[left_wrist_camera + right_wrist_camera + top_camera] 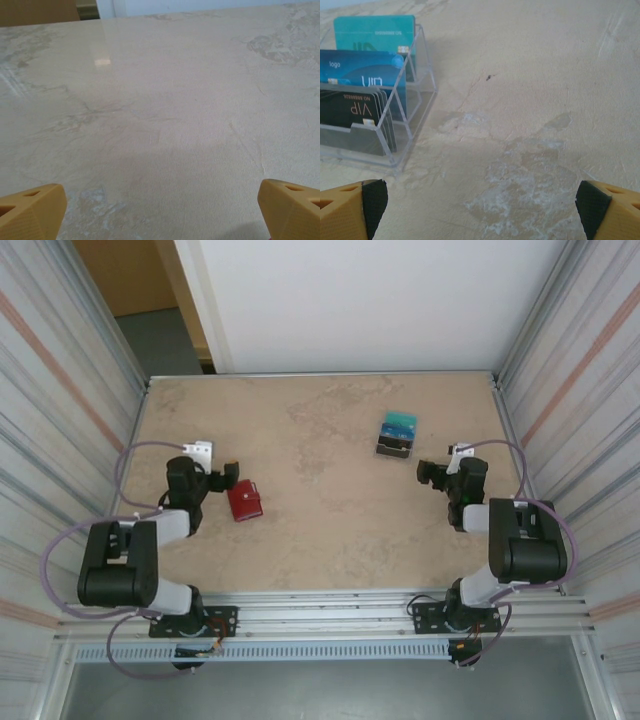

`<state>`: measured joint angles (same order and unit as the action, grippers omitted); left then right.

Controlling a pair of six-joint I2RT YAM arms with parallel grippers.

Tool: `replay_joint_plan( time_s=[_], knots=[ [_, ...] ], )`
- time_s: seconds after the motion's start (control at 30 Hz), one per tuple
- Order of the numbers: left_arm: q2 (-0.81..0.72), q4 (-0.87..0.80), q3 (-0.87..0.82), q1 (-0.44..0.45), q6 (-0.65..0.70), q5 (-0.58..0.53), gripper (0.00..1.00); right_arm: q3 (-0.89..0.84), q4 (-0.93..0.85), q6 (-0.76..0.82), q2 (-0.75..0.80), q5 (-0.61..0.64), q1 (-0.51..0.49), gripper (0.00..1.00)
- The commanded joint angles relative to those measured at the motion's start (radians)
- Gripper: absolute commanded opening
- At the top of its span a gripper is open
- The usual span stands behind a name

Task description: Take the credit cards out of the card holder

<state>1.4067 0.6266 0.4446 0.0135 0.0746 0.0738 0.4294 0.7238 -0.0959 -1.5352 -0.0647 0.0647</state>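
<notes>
The card holder, a small red wallet, lies folded shut on the left of the table. My left gripper sits just behind it, open, with bare table between its orange fingers. Credit cards in teal, blue and black stand upright in a clear tiered rack at the right rear. My right gripper is close by, in front of and to the right of that rack, open and holding nothing. What the wallet holds is hidden.
The beige stone-look table is walled by ribbed metal panels on the left and right, with a white board at the back. An aluminium rail runs along the near edge by the arm bases.
</notes>
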Motion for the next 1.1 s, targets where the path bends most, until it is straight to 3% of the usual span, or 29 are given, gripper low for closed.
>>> replay_joint_plan(
  time_s=[0.0, 0.17, 0.37, 0.5, 0.6, 0.73, 0.83, 1.07],
  knots=[
    [-0.095, -0.091, 0.034, 0.007, -0.019, -0.079, 0.99, 0.058, -0.11, 0.017, 0.064, 0.009, -0.009, 0.99],
    [-0.206, -0.283, 0.103, 0.006, -0.162, -0.16, 0.99, 0.095, -0.227, 0.01, 0.14, 0.068, -0.02, 0.99],
    [-0.249, -0.501, 0.181, 0.036, -0.369, -0.163, 0.98, 0.123, -0.319, -0.073, 0.266, 0.146, -0.017, 0.99],
    [-0.254, -0.668, 0.247, 0.218, -0.411, -0.366, 0.99, 0.161, -0.42, -0.121, 0.318, 0.16, -0.023, 0.99],
    [-0.227, -0.793, 0.303, 0.333, -0.48, -0.435, 0.99, 0.172, -0.473, -0.152, 0.36, 0.189, -0.035, 0.99],
    [-0.159, -0.919, 0.364, 0.415, -0.587, -0.364, 0.99, 0.188, -0.57, -0.216, 0.43, 0.211, -0.04, 0.99],
    [-0.091, -1.058, 0.42, 0.469, -0.674, -0.379, 0.99, 0.214, -0.654, -0.248, 0.468, 0.22, -0.051, 0.99],
    [0.011, -1.165, 0.434, 0.485, -0.747, -0.267, 0.99, 0.27, -0.793, -0.243, 0.493, 0.292, -0.1, 0.99]
  ],
)
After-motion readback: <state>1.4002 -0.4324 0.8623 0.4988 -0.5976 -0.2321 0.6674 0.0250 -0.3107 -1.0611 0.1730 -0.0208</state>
